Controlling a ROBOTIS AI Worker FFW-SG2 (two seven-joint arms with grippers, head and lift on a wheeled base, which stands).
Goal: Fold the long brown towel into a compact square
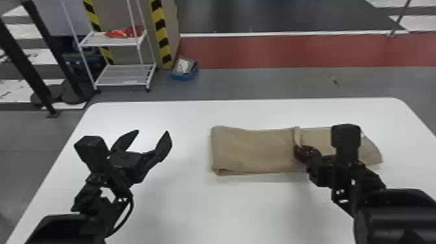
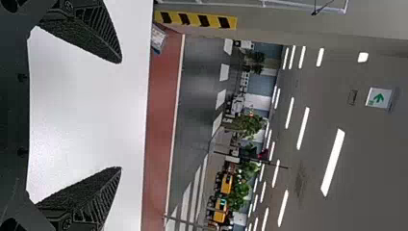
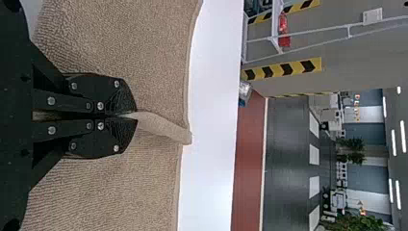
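Observation:
The brown towel point(image 1: 253, 151) lies folded into a long band on the right half of the table, with a raised ridge near its middle. My right gripper point(image 1: 300, 151) is over that ridge; in the right wrist view the right gripper point(image 3: 136, 116) is shut on a pinched edge of the towel point(image 3: 159, 126), with cloth spreading on both sides. To the left of the towel, apart from it, my left gripper point(image 1: 152, 131) stands open above the table. In the left wrist view the left gripper point(image 2: 120, 114) has its two fingers wide apart with nothing between them.
The white table point(image 1: 194, 207) has its far edge beyond the towel. Behind it on the floor are a white wire shelf point(image 1: 123, 76) and a blue box point(image 1: 185, 74). Black-and-yellow striped posts stand beside the shelf.

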